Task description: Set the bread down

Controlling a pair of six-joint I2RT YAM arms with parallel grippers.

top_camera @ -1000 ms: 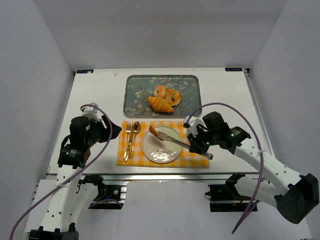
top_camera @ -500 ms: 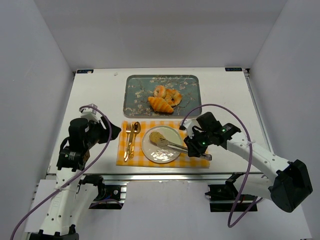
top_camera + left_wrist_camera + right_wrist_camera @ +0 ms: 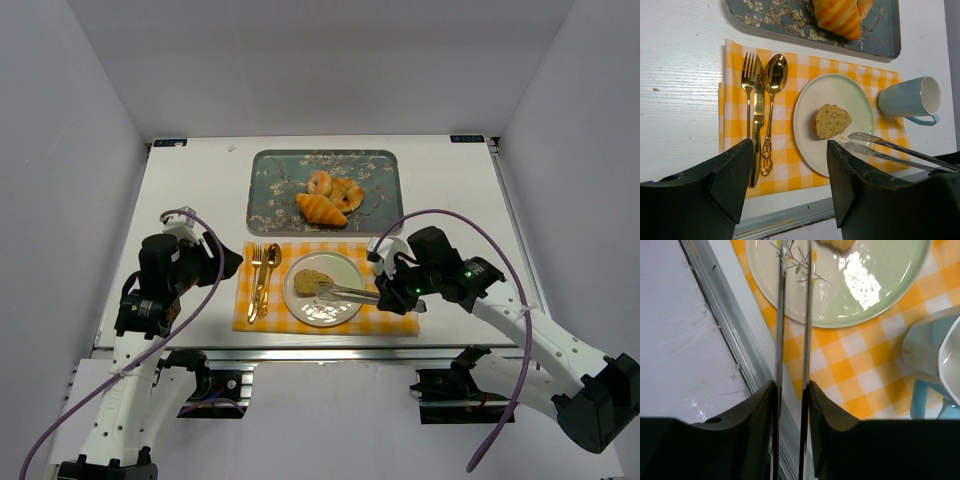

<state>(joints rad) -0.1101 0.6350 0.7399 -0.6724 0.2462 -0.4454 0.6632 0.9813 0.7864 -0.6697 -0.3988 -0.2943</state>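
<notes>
Top external and wrist views give us one plate (image 3: pixel 345 308), one bread (image 3: pixel 312 281), one fork (image 3: pixel 748 90), knife (image 3: pixel 758 115), spoon (image 3: pixel 774 75), cup (image 3: pixel 907 100) and tongs (image 3: pixel 350 293). The bread lies on the plate's far-left part and is oval, tan and speckled. The right gripper (image 3: pixel 790 395) pinches the tongs, whose tips stand slightly apart just beside the bread. The left gripper (image 3: pixel 786 170) gapes empty.

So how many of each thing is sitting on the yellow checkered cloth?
Gold fork: 1
Gold knife: 1
Gold spoon: 1
Plate: 1
Bread piece: 1
Blue cup: 1
Total: 6
Tongs are held, so not counted.
</notes>
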